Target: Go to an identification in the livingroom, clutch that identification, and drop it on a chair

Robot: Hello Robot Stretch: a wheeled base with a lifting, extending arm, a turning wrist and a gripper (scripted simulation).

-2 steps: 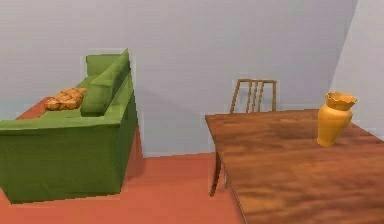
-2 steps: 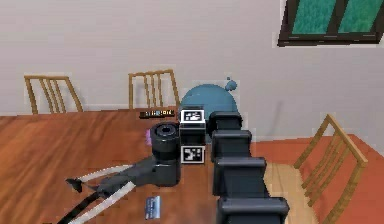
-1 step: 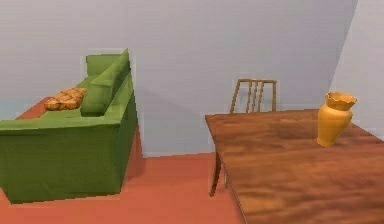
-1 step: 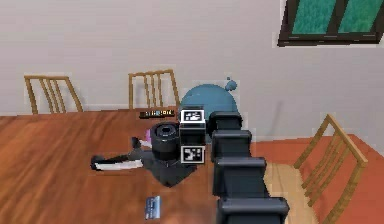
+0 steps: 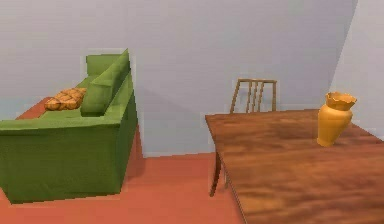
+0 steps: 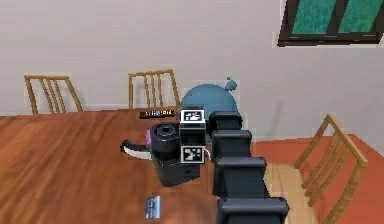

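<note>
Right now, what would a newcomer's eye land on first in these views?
The bright green sofa sits at the forward view's left, and an orange-yellow vase stands on the brown wooden table at its right. In the arm side view, the dark square arm and its gripper stretch across a wooden tabletop, with a rounded teal-blue object behind them.

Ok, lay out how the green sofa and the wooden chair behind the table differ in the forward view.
The sofa is green and upholstered; the chair is bare brown wood. The sofa is wide with a solid back; the chair is narrow with an open slatted back. The sofa's seat shows, bearing an orange-brown lump; the chair's seat is hidden behind the table. Both stand near the pale wall.
</note>
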